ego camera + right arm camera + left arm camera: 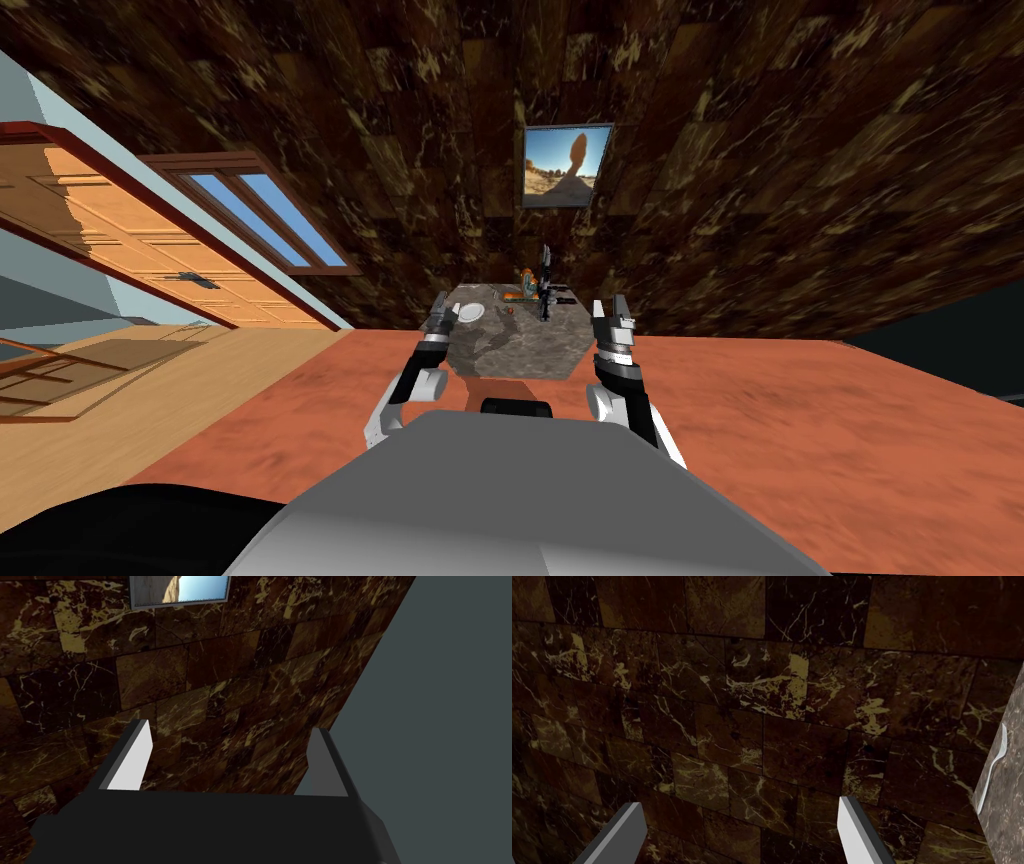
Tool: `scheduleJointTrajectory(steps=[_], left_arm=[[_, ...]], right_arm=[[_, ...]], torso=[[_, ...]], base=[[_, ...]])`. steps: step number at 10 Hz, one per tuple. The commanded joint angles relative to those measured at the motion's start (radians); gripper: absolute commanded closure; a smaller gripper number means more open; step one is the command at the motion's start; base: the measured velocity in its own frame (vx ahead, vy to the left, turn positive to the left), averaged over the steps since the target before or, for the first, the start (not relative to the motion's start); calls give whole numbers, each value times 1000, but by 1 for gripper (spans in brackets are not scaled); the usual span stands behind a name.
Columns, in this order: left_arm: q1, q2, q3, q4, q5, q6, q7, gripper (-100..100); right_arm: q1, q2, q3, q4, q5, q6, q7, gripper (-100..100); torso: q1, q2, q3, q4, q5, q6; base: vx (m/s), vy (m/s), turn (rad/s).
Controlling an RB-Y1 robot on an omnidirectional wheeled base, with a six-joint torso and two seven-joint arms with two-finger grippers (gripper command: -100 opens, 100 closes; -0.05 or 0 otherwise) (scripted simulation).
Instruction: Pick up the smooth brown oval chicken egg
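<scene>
left gripper (441,308) beside grey mottled table (520,352), dark marbled wall (750,150) behind.

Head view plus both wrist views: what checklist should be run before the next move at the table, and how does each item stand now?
1. Left gripper open and empty: ok.
2. Right gripper open and empty: ok.
3. Egg picked out on the table: cannot tell; the things on its top are too small to name.
4. A gripper aimed at the tabletop: not ok; both wrist views face the dark marble wall.
5. Fork at the table's edge untouched: ok.
</scene>
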Motion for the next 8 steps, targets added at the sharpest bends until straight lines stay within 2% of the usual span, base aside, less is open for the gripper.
scheduleJointTrajectory(steps=[1,8], left_arm=[[-10,7,6,4,4,45,15,-100],[-63,24,42,34,25,225,91,-100]], right_arm=[[0,0,0,0,0,0,0,0],[0,0,0,0,0,0,0,0]], torso=[[0,0,0,0,0,0],[0,1,0,0,0,0]], base=[[31,-42,-14],[34,-54,-16]])
